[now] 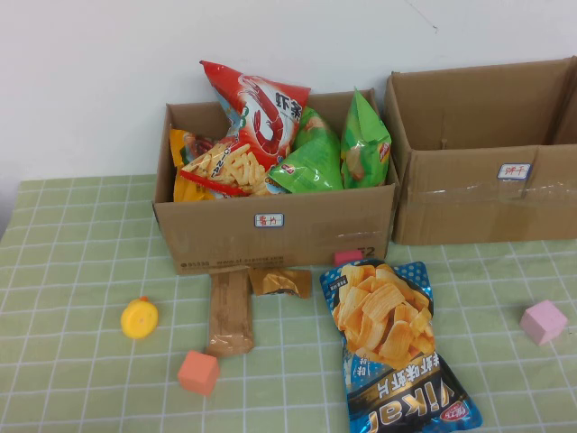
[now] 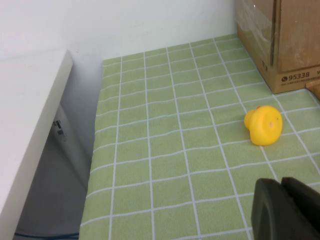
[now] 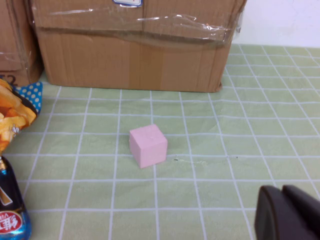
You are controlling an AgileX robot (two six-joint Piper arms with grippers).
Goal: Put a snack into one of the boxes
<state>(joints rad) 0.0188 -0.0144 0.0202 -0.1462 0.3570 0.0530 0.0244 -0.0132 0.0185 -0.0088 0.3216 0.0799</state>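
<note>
Snack bag (image 1: pixel 397 347) of chips lies flat on the table before the boxes (image 1: pixel 275 225), unheld, since the left gripper (image 2: pixel 285 210) and right gripper (image 3: pixel 285 212) hover high at the sides, jaws together.

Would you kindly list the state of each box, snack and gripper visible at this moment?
Left box: open, filled with snack bags.
Right box: open, taped across its front, nothing visible inside.
Blue chip bag: lying flat on the table, sealed.
Brown snack packet: lying flat before the left box.
Left gripper: shut, above the table near the yellow duck.
Right gripper: shut, near the pink cube.
</note>
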